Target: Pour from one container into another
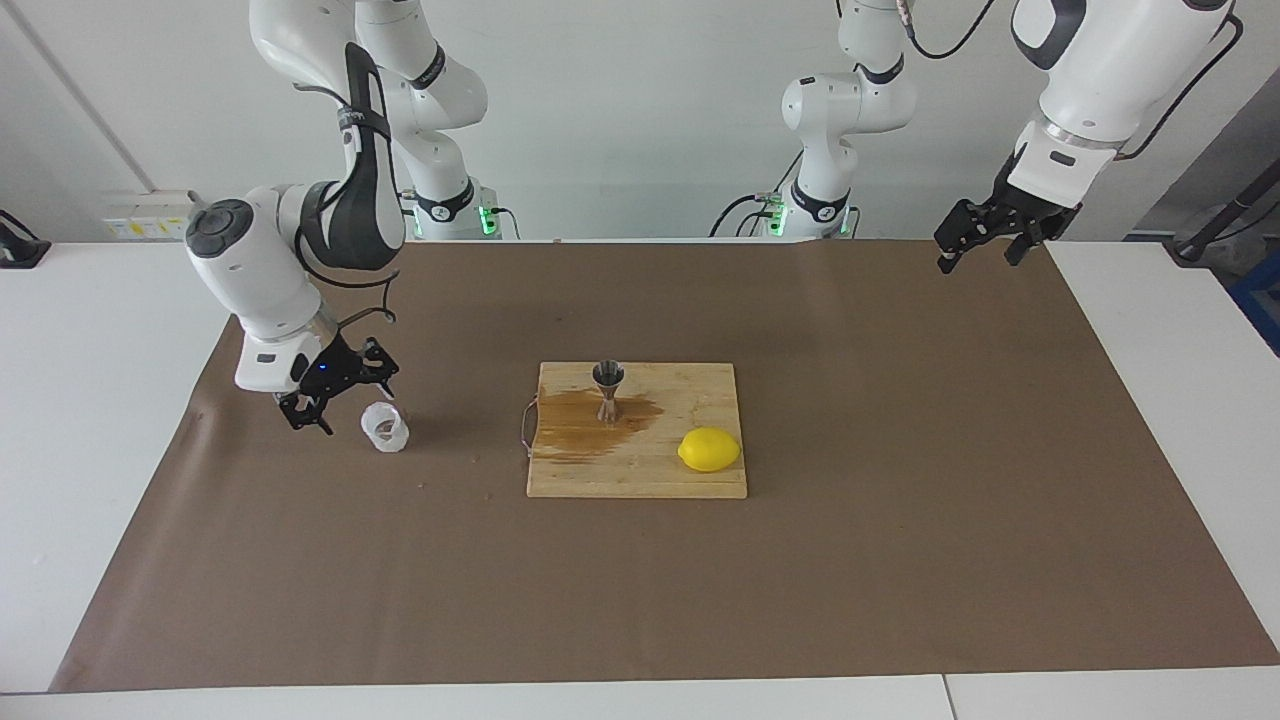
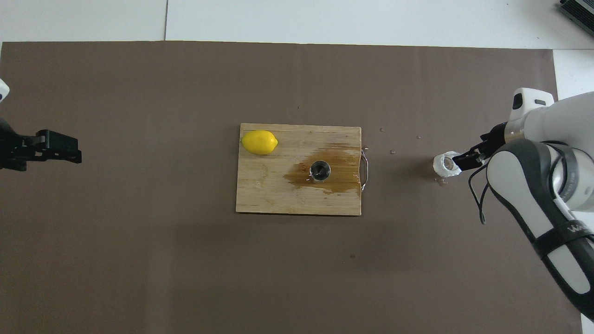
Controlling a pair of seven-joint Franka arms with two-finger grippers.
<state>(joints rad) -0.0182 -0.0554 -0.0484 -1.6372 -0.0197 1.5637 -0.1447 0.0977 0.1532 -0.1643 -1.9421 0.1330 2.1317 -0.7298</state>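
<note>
Brown mat [image 1: 900,500] carries cutting board [image 1: 640,470] with jigger [image 1: 608,388]. Right gripper [image 1: 335,398] open, empty, just beside upright cup [image 1: 384,428]. Left gripper [image 1: 985,240] open, empty, waiting over mat's edge.

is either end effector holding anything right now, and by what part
Nothing is held. The right end effector is open beside the cup; the left end effector waits open.
</note>
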